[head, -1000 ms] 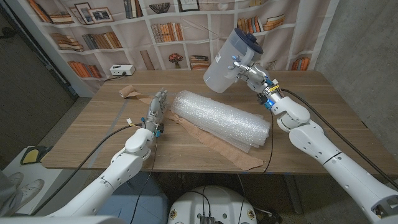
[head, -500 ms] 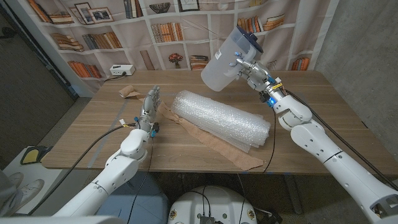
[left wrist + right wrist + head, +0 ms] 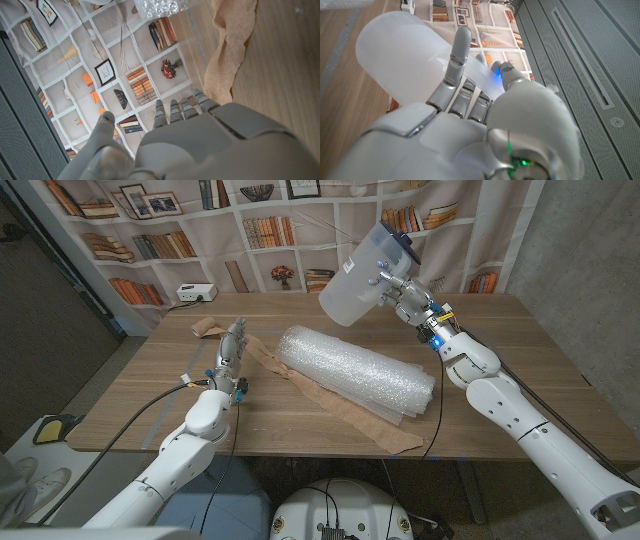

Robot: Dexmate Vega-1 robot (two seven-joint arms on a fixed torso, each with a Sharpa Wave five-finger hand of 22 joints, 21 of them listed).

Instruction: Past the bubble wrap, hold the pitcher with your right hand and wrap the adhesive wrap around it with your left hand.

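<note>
Right hand grips the pitcher, tilted, high above the table's far edge. Left hand, fingers straight and together, holds nothing beside the tan adhesive wrap near the bubble wrap. Risk: the tilted pitcher slipping mid-wrap.

The left hand has moved leftward along the adhesive wrap.

A roll of bubble wrap lies across the middle of the table, over a strip of adhesive wrap that runs from the far left toward the near edge. The left hand stands beside the strip's left end. Above the far edge, the right hand holds the pitcher tilted, clear of the table.
</note>
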